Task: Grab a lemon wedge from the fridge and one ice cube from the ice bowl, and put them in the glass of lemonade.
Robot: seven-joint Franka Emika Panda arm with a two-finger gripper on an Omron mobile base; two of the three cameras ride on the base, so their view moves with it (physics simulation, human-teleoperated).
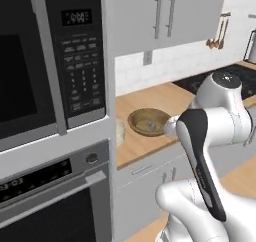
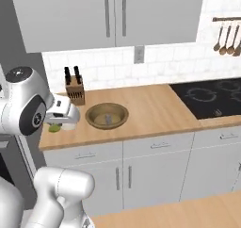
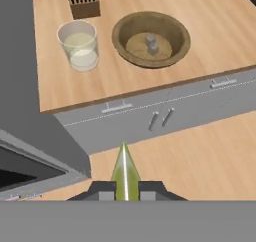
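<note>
The gripper (image 3: pixel 125 193) is closed down tight on the lemon wedge (image 3: pixel 124 173), whose yellow-green point sticks up between the two dark tips at the bottom centre of the hand view. The wedge looks light, soft and probably slick with juice, so a squeeze across its flat sides, as here, seems the right hold; more pressure would likely crush it or let it shoot out.

The glass of lemonade (image 3: pixel 78 45) stands at the upper left of the hand view, upright on the wooden worktop (image 3: pixel 210 31), just beside the ice bowl (image 3: pixel 151 39) to its right. It is thin-walled and full enough to spill if knocked. Two ice cubes sit in the middle of the bowl; they should be hard, slippery and small to pinch.

A knife block (image 2: pixel 75 89) stands behind the glass against the tiled wall. A dark hob (image 2: pixel 212 97) lies at the right of the right base view, grey cupboards hang above, and a microwave (image 1: pixel 50 61) over an oven takes the left of the left base view.
</note>
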